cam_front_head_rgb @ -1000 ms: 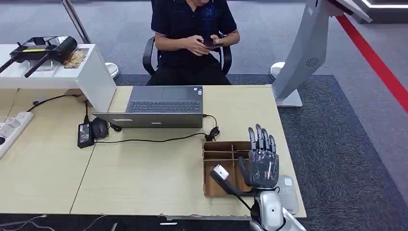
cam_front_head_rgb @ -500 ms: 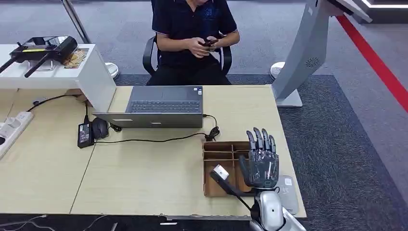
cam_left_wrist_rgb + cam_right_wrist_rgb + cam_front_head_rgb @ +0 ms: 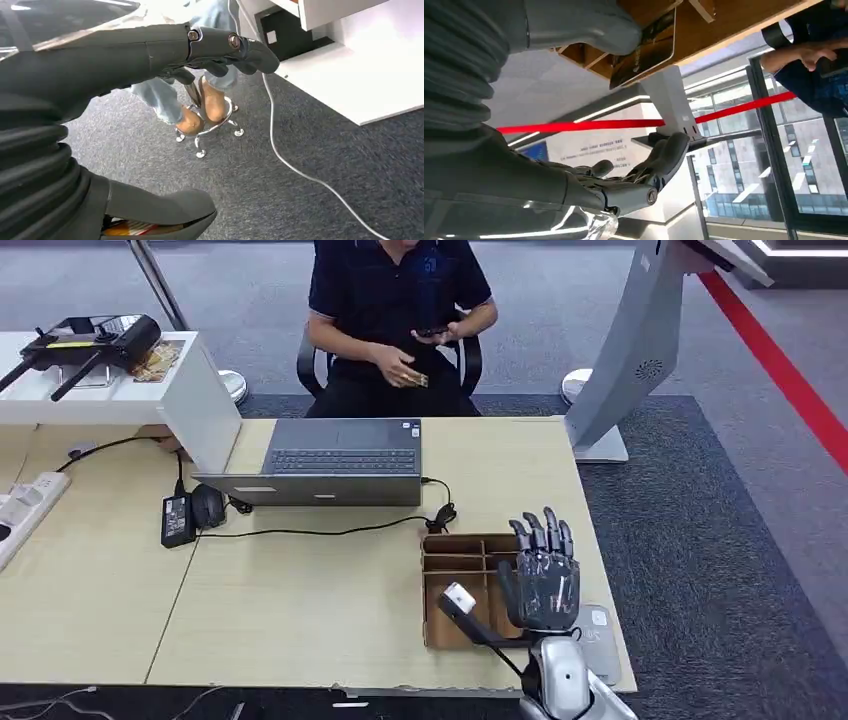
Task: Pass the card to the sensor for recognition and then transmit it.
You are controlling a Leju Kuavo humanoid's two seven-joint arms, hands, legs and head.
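Since a second ago, the right hand (image 3: 545,575) has sunk slightly over the cardboard box (image 3: 455,545) and its fingers have closed a little. The person (image 3: 395,300) across the table (image 3: 300,610) has dropped one hand away from the phone.

Left to right:
- **Left hand** (image 3: 125,60): hangs off the table above the carpet. Its fingers are loosely extended and its thumb is apart, with nothing in its grasp.
- **Laptop** (image 3: 335,465): sits mid-table, with its cable trailing toward the box.
- **Card** (image 3: 646,47): stands in a compartment of the box, just beside the right thumb. Whether the thumb touches it cannot be told.
- **Right hand:** partly curled and closing, holding nothing.
- **Sensor** (image 3: 600,635): the flat grey pad just beside the box, likely the reader.

The step in hand looks like the pick. To do it well, the hand should bring its thumb and a finger to opposite faces of the card, pinch near the upper edge and lift straight up clear of the dividers. The box may drag along with the card.
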